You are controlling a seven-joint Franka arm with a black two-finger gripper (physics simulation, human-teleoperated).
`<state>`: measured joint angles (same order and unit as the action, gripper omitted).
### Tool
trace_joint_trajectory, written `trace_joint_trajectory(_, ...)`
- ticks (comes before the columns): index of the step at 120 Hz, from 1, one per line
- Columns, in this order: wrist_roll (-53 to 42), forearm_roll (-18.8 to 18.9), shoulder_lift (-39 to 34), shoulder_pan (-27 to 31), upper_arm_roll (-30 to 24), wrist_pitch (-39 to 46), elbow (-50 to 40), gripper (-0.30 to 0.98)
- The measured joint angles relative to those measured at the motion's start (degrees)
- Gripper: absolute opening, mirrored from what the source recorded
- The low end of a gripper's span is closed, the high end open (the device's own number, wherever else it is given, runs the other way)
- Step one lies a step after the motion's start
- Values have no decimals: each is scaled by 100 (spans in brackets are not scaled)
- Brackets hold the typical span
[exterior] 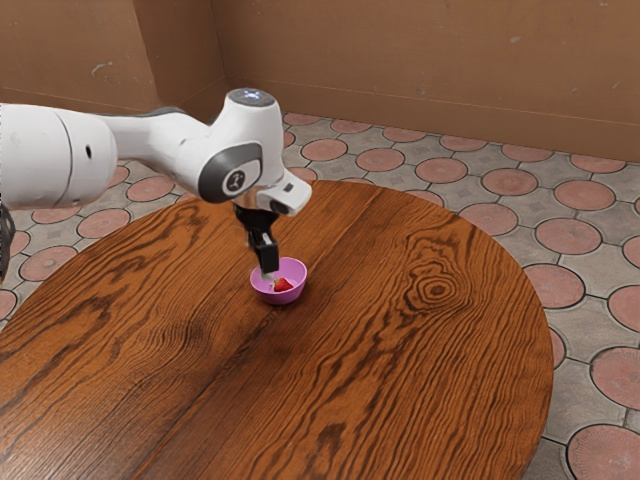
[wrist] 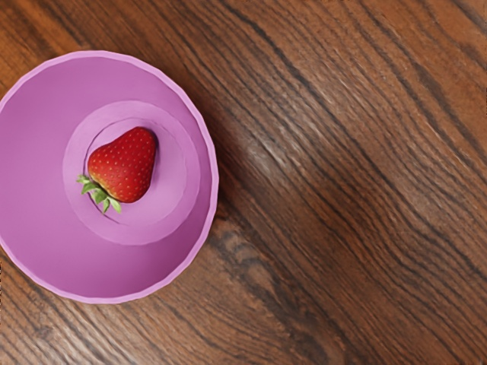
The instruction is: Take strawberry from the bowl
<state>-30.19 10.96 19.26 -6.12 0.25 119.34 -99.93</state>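
Observation:
My gripper point(exterior: 268, 270) points down over the near-left part of the pink bowl point(exterior: 292, 296) in the exterior view, its fingertips at about rim height beside the strawberry point(exterior: 283, 285). How far apart the fingertips stand cannot be made out. In the wrist view the red strawberry point(wrist: 125, 166) lies on the floor of the bowl point(wrist: 29, 163), its green leaves to one side. Bare bowl surface surrounds the fruit there.
The bowl stands on a round wooden table point(exterior: 420, 370), whose curved edge runs around the exterior view's right. Beyond the table are a tiled floor point(exterior: 510, 182) and a brown wall point(exterior: 430, 70).

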Motion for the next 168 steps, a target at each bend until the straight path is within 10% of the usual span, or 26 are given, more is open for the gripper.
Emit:
trace_joint_trajectory(80,-1836,-11,1060,222,10,209,874,39)
trace_joint_trajectory(168,-2852,-95,1873,354,1,729,1464,37)
